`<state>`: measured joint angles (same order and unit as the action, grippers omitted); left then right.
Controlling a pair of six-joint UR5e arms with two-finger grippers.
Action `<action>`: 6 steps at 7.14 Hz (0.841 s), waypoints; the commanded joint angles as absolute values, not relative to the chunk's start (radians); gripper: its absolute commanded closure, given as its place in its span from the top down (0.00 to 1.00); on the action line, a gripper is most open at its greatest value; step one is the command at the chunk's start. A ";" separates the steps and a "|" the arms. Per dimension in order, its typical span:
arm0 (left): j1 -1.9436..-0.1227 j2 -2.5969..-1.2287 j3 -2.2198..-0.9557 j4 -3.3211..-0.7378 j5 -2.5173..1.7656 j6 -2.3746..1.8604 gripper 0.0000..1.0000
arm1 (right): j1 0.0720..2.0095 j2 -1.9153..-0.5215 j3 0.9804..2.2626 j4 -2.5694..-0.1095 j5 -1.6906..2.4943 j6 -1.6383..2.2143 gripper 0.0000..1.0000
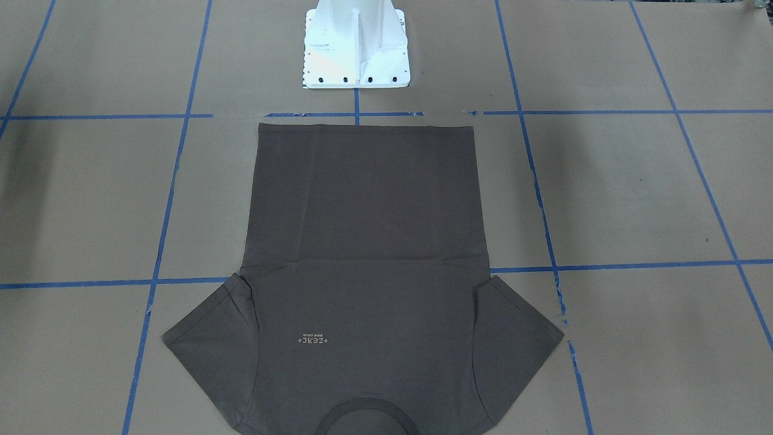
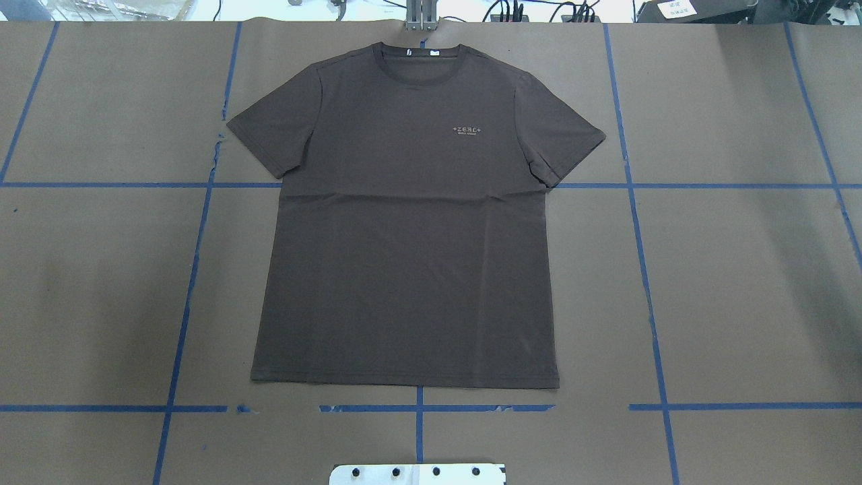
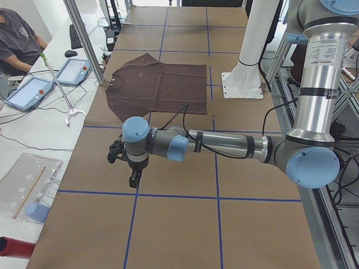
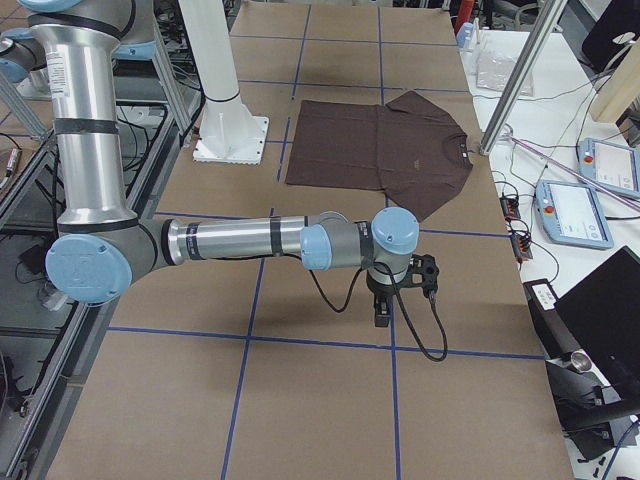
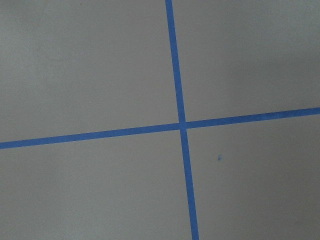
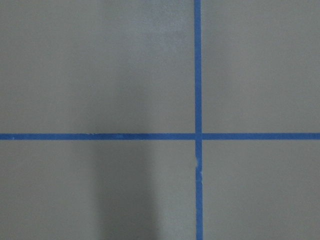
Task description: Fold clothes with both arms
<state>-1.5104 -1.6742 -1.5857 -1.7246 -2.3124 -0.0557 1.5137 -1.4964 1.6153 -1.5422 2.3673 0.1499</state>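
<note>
The left fingers (image 3: 134, 180) are hanging point-down over bare brown paper, and the right fingers (image 4: 381, 312) are doing the same at the other end. They are showing only in the two side views, so I cannot tell whether they are spread or pressed together, but no cloth is hanging from either pair. Each wrist camera is looking only at a crossing of blue tape lines (image 5: 176, 65) on the bench (image 2: 741, 283). The left arm (image 3: 224, 144) and the right arm (image 4: 230, 240) are reaching out low and almost level. Judging from the side views, they are standing well apart from the cloth, at about 9 and 3 o'clock of it, probably to leave it uncovered for the cameras before the first grasp. No fold is made yet. The T-shirt (image 2: 404, 236) is lying flat and front-up in the middle of the bench. In the overhead view its collar (image 2: 417, 73) is at 12 o'clock, its hem is at 6 o'clock near the white pedestal (image 1: 356, 48), and its sleeves are spreading toward 10 and 2 o'clock. I think it is laid so evenly in order that each arm is getting one half. The pale chest lettering (image 2: 469, 129), toward 1 o'clock from the shirt's middle, is looking like "+ZERC+", though I am not sure. The line under it and the white neck tags (image 2: 438, 51) are too small to read.
</note>
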 commanded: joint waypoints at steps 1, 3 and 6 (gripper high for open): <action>-1.490 -1.743 -1.575 -1.776 -2.342 -0.051 1.00 | 1.450 -1.355 1.577 -1.520 2.361 0.263 1.00; -1.422 -1.752 -1.536 -1.939 -2.330 -0.105 1.00 | 1.285 -1.248 1.458 -1.345 2.359 0.444 1.00; -1.401 -1.827 -1.471 -2.014 -2.336 -0.195 1.00 | 1.058 -1.005 1.208 -1.015 2.169 0.871 1.00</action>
